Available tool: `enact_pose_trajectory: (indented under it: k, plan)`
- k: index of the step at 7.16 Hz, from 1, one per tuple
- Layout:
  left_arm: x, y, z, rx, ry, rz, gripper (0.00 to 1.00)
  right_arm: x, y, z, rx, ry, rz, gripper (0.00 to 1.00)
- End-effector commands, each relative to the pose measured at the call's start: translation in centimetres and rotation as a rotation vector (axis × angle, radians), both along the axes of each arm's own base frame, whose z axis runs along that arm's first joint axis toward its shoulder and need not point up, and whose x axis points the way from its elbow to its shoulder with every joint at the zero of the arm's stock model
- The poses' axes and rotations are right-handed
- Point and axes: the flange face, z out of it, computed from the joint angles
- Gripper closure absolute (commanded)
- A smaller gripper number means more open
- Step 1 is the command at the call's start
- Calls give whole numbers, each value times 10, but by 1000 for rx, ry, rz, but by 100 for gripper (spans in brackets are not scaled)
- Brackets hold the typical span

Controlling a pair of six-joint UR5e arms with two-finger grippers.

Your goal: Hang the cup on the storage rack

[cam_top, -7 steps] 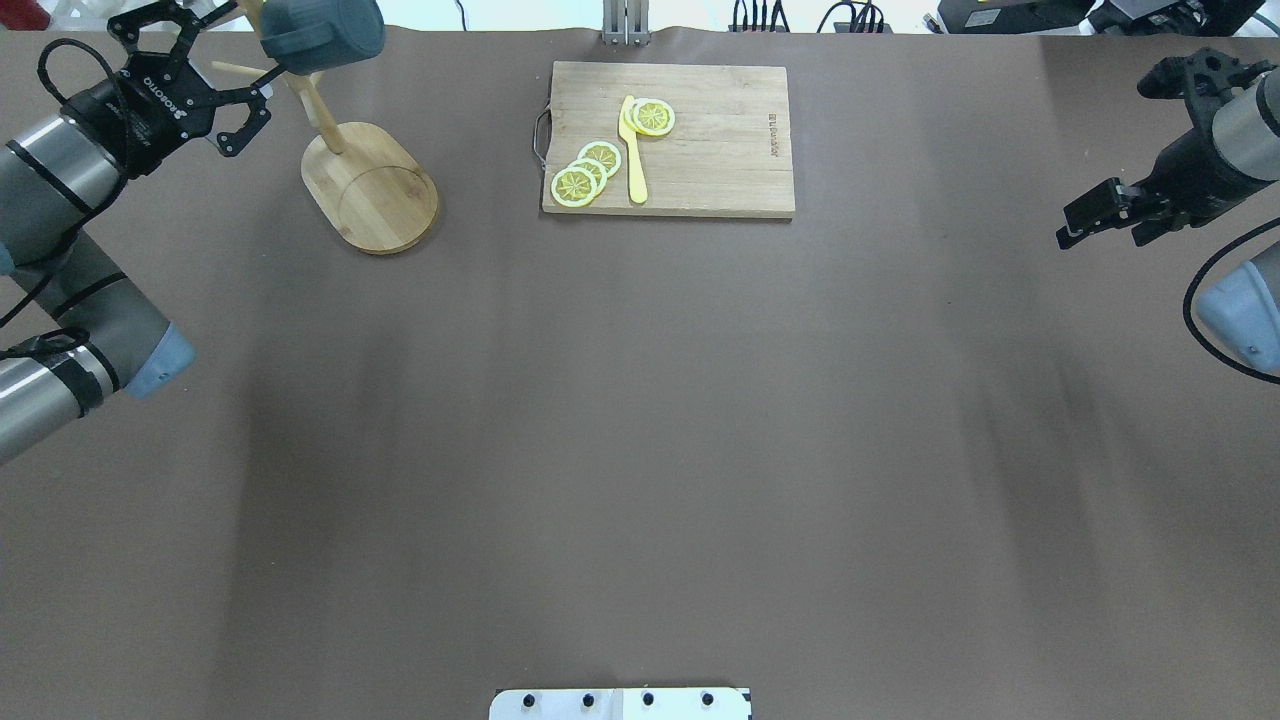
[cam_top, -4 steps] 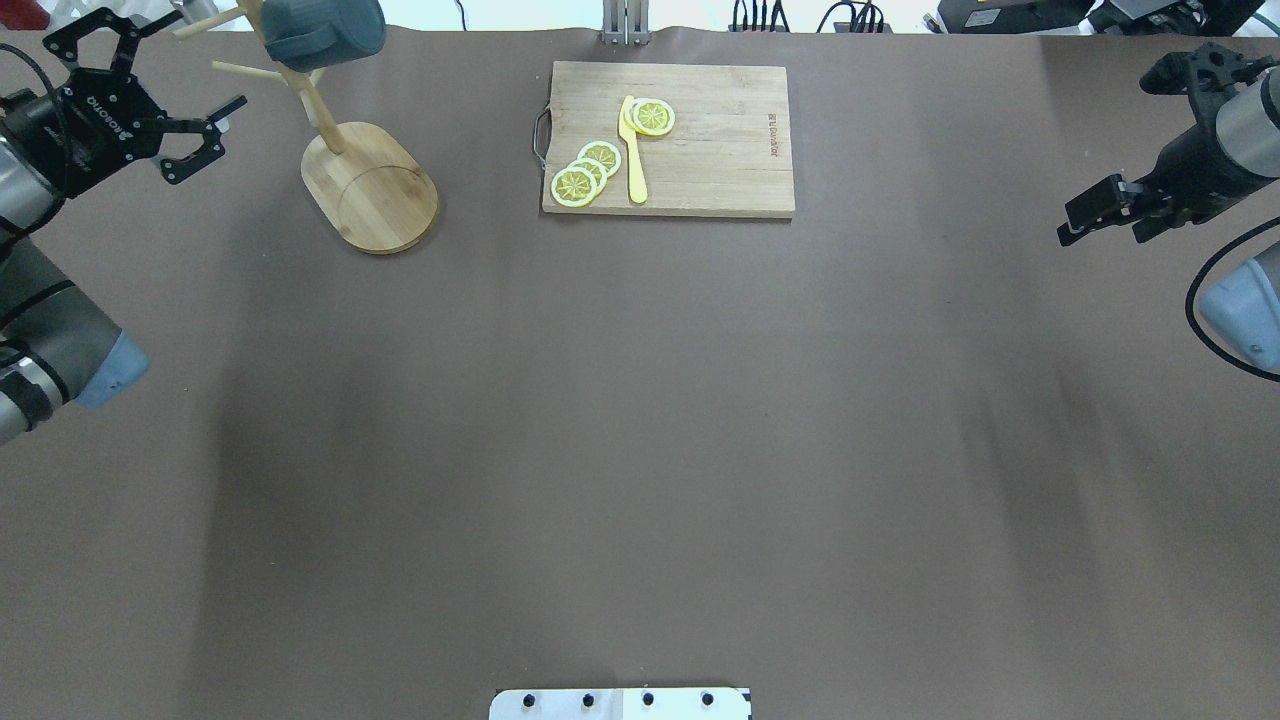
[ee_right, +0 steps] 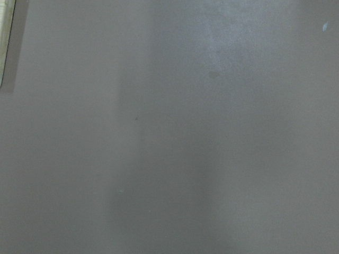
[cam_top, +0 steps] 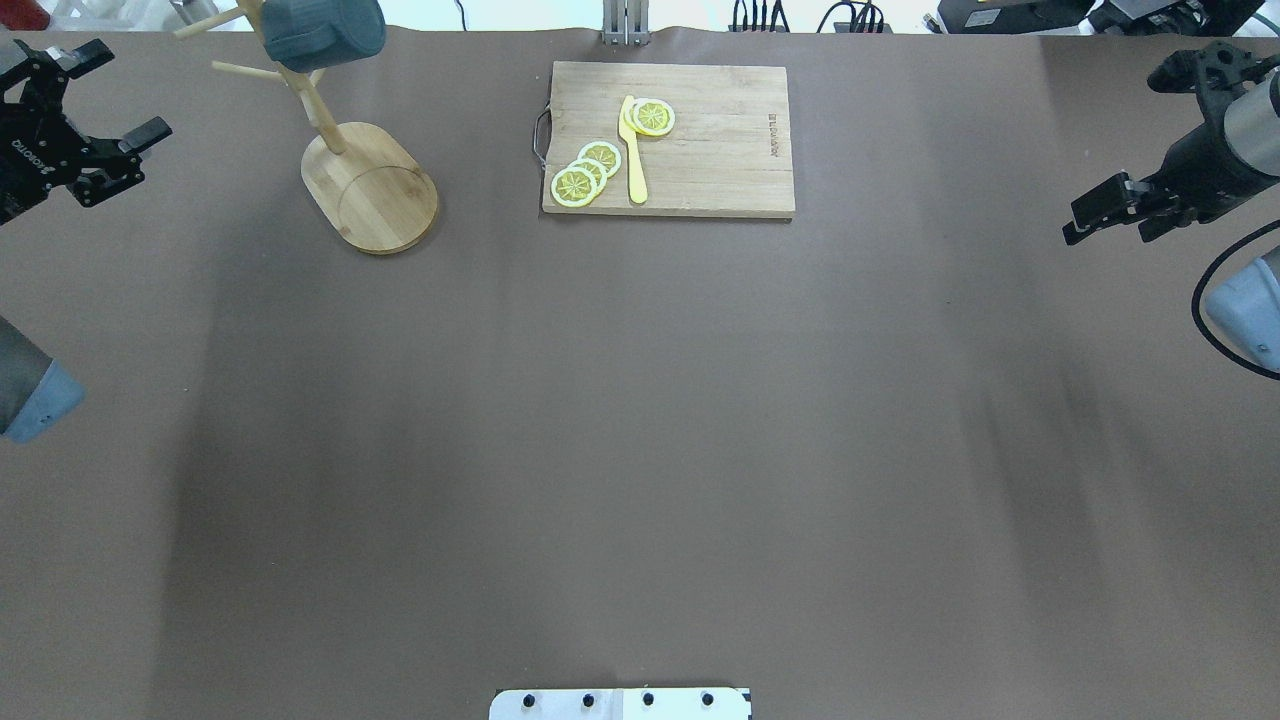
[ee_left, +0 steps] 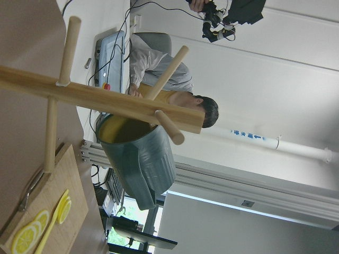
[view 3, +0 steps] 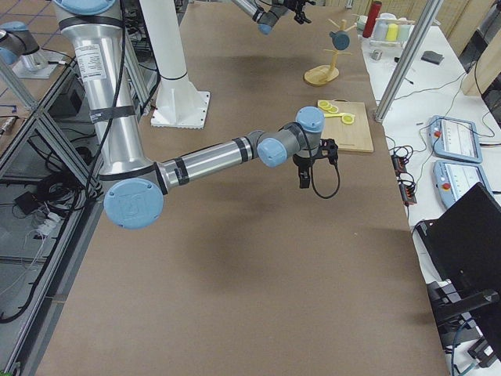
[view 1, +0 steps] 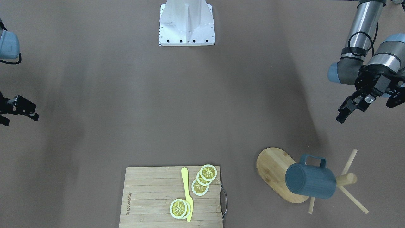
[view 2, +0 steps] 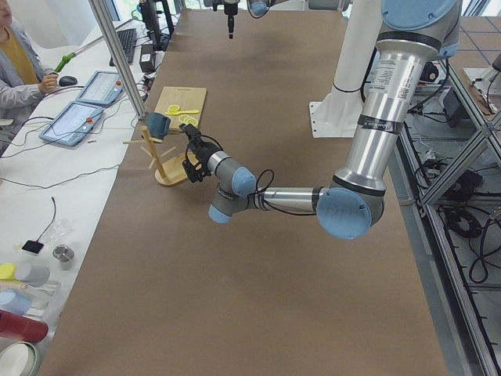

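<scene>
The dark slate-blue cup [cam_top: 325, 30] hangs with its mouth over a peg of the bamboo storage rack [cam_top: 375, 190] at the table's far left. It also shows in the front view [view 1: 310, 182] and the left wrist view [ee_left: 143, 159], mouth toward the post [ee_left: 106, 100]. My left gripper [cam_top: 112, 95] is open and empty, well to the left of the rack and apart from it. My right gripper [cam_top: 1095, 215] is open and empty above the table's right edge. Its wrist view shows only bare table.
A slatted cutting board [cam_top: 700, 150] with lemon slices [cam_top: 588, 172] and a yellow knife [cam_top: 634, 150] lies at the back centre, right of the rack. The white robot base plate [cam_top: 620, 703] is at the near edge. An operator sits beyond the table's far side [view 2: 16, 74].
My open left gripper has drawn back to the left, away from the rack. The cup stays hanging on its peg. The right gripper has hardly moved.
</scene>
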Motion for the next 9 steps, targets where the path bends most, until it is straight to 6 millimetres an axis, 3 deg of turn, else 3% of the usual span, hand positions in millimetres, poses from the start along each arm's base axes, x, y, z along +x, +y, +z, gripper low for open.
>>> enact_pose_trajectory:
  k: [1, 3, 5, 6, 8, 9]
  plan:
    - [-30, -13, 8, 161, -365, -242, 3, 2, -1, 6, -7, 9, 5, 0]
    - [-82, -39, 14, 162, -616, -404, 3, 2, -2, 8, -7, 19, 9, 0]
    - [-108, -63, 15, 201, -1005, -512, 3, 2, -2, 9, -9, 20, 10, 0]
    - [-123, -67, 21, 216, -1118, -541, 3, 2, -2, 9, -9, 20, 10, 0]
    - [-149, -56, 61, 207, -1372, -522, 3, 3, -1, 13, -15, 22, 10, 0]
    - [-156, -61, 59, 178, -1403, -499, 3, 3, -1, 15, -20, 24, 11, 0]
